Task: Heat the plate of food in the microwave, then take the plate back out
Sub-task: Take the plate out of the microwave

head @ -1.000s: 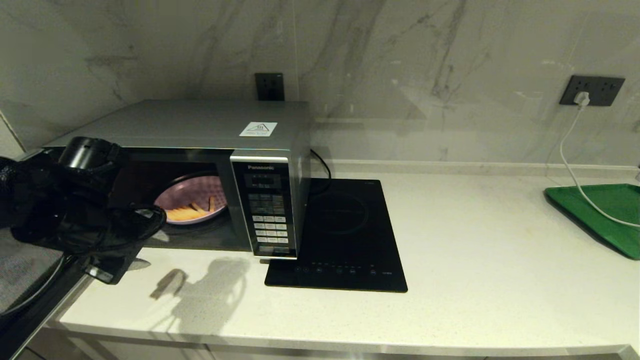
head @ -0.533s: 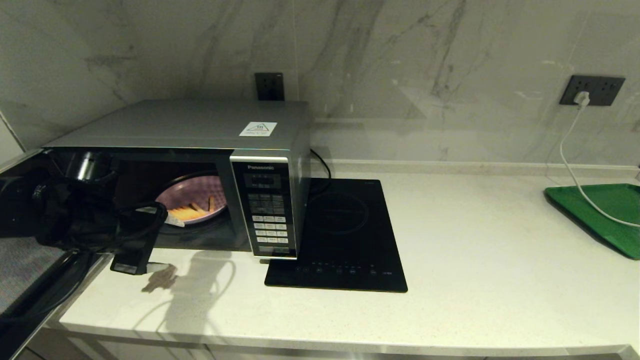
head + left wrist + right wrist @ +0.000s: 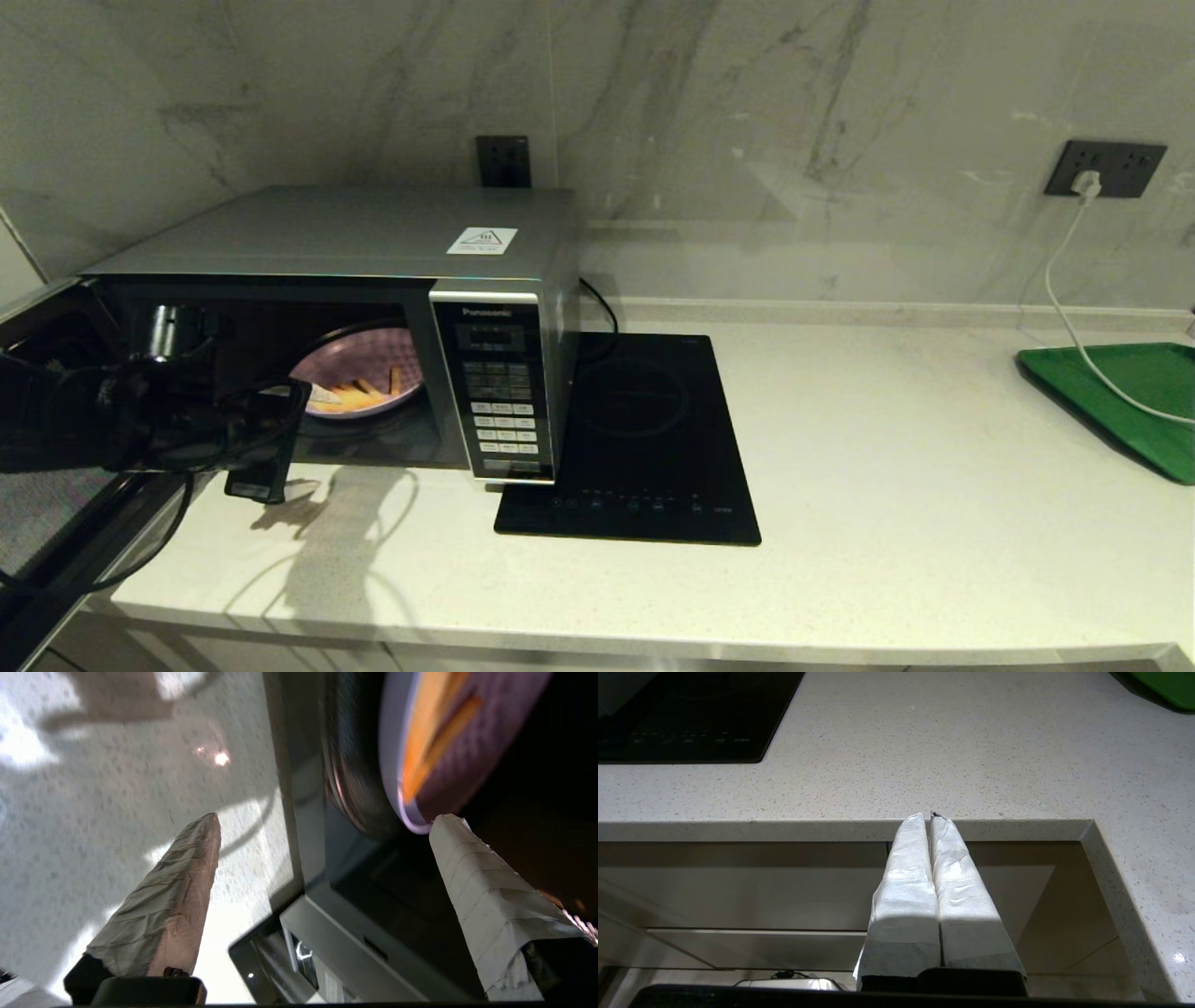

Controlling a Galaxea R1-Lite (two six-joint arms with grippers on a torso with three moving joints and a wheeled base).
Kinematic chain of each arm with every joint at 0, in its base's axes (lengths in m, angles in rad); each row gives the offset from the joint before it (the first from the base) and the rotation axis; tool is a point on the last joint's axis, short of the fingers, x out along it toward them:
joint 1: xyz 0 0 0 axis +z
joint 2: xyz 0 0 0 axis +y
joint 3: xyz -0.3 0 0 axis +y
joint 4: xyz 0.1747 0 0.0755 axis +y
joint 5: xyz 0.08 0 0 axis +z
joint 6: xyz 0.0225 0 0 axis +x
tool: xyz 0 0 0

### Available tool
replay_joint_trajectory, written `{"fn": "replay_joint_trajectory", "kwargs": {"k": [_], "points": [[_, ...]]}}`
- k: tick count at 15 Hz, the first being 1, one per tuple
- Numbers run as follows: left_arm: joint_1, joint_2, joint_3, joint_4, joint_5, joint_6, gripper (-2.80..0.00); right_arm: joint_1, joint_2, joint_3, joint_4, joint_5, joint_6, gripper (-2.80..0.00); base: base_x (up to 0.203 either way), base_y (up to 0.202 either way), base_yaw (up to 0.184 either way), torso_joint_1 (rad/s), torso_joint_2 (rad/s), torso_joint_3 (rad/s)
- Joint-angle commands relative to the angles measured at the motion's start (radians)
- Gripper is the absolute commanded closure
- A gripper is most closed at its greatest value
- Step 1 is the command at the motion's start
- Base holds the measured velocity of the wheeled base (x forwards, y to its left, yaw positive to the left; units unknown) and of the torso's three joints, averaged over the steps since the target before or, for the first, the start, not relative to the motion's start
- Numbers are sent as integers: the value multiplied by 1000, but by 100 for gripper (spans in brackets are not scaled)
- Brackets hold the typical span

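Reaching toward microwave (image 3: 373, 243) mouth, left gripper (image 3: 322, 821) sat at open doorway with fingers (image 3: 173, 896) spread wide, nothing held; 1 finger over counter (image 3: 887, 485), other inside cavity just beside plate rim. I saw plate of food (image 3: 359, 373) resting on turntable inside, fries on it, door swung open to robot's left. Right gripper (image 3: 930, 817) parked below counter edge, 2 fingers pressed together, empty. Induction hob (image 3: 635, 439) beside microwave; green tray (image 3: 1120, 392) far right

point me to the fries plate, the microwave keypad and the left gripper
plate of food (image 3: 359, 369), head view: bare lilac surface above the fries, inside the open microwave.
microwave keypad (image 3: 499, 411), head view: middle of the black button panel.
left gripper (image 3: 322, 823), left wrist view: midway between the open fingertips.
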Motion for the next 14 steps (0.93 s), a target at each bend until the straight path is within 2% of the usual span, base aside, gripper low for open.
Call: {"fn": "replay_joint_trajectory", "kwargs": {"k": [1,9,14], "points": [[16,64,-19,-2,0,2,-280,0,1,0,1,0,1,0,0,0,0,0,0,0],[14,93,-51,5,-3,11,-280,0,0,0,2,0,1,0,0,0,0,0,0,0],[12,104,-53,5,-1,48,-280,1,0,0,0,0,1,0,0,0,0,0,0,0]]}}
